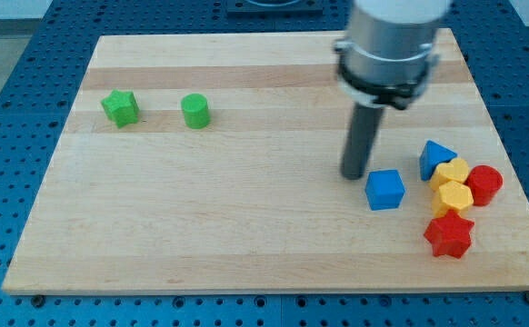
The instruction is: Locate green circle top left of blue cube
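The green circle (195, 111) is a short cylinder at the upper left of the wooden board (246, 227). The blue cube (385, 190) sits at the right of the board, far from it. My tip (353, 174) rests on the board just left of and slightly above the blue cube, close to its upper left corner, with a small gap showing. The green circle lies far to the view's left of my tip.
A green star (120, 107) lies left of the green circle. Right of the blue cube is a cluster: a blue triangle (435, 158), a yellow heart, a yellow hexagonal block (452, 173) (453, 197), a red cylinder (484, 184) and a red star (449, 235).
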You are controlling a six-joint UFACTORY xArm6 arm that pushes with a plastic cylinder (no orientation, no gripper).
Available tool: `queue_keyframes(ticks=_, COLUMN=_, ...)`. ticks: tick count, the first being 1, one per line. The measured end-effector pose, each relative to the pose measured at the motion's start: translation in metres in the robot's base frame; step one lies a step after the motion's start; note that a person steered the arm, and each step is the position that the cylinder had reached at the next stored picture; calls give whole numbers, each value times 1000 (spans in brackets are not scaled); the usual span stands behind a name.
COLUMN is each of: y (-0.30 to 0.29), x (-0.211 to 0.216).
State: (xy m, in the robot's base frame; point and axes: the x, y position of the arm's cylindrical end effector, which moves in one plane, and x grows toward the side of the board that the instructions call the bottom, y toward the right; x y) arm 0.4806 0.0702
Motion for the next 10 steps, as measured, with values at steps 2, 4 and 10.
queue_keyframes(ticks=2, y=-136, x=-79)
queue_keyframes(ticks=4, y=-220, x=-130)
queue_keyframes(ticks=10, y=45, x=-29)
